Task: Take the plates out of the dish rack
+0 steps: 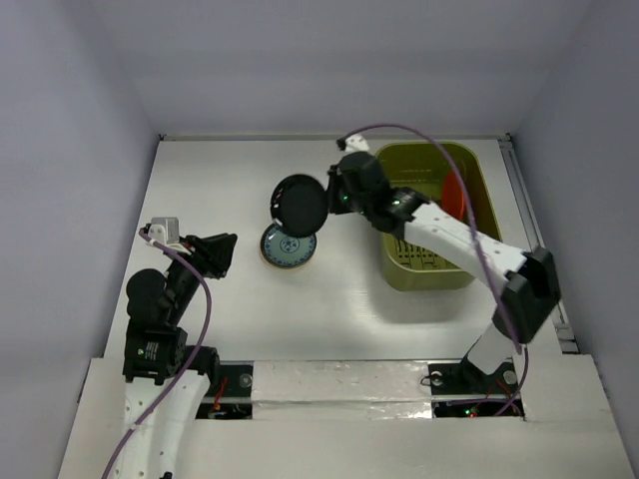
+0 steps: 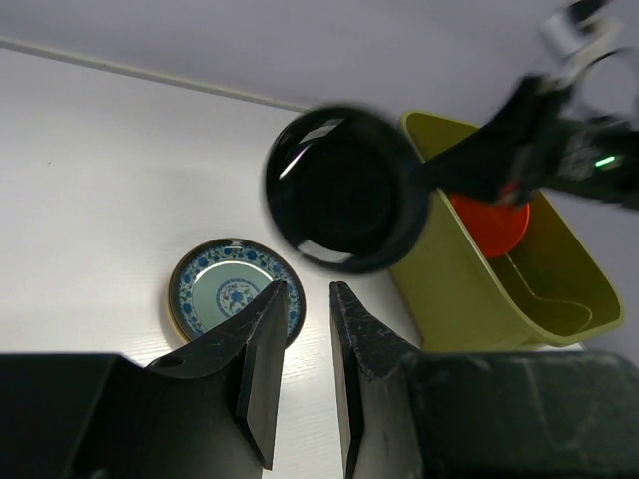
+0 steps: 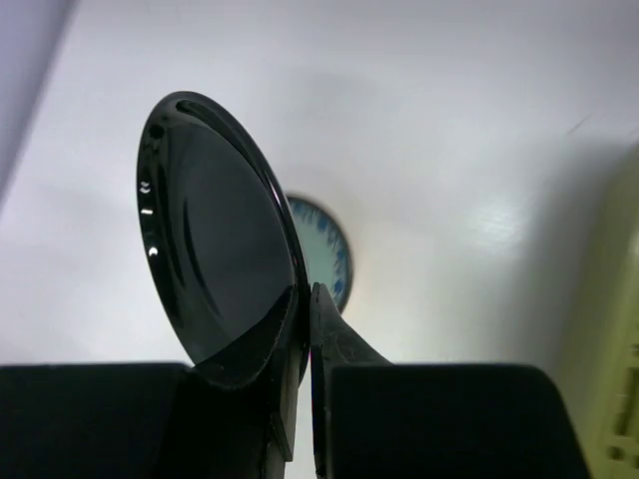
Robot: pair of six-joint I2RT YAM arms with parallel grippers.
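Transfer: right end effector (image 3: pixel 303 329), clamped on the dark plate (image 1: pixel 300 205), holds it over the teal plate (image 1: pixel 288 245) mid-tabletop (orange plate (image 1: pixel 454 197) sits in the dish rack (image 1: pixel 469 165), far-right corner). Next, probably: lower, release. Left end effector (image 2: pixel 305 339) slightly apart, empty.

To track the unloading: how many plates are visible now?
3. A dark plate in the right claw, a teal plate on the table, an orange-red plate in the dish rack. Others may be hidden.

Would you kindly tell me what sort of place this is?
Probably a lab test cell rather than a kitchen: a white table boxed in by plain grey walls, with a green dish rack and a teal plate as props.
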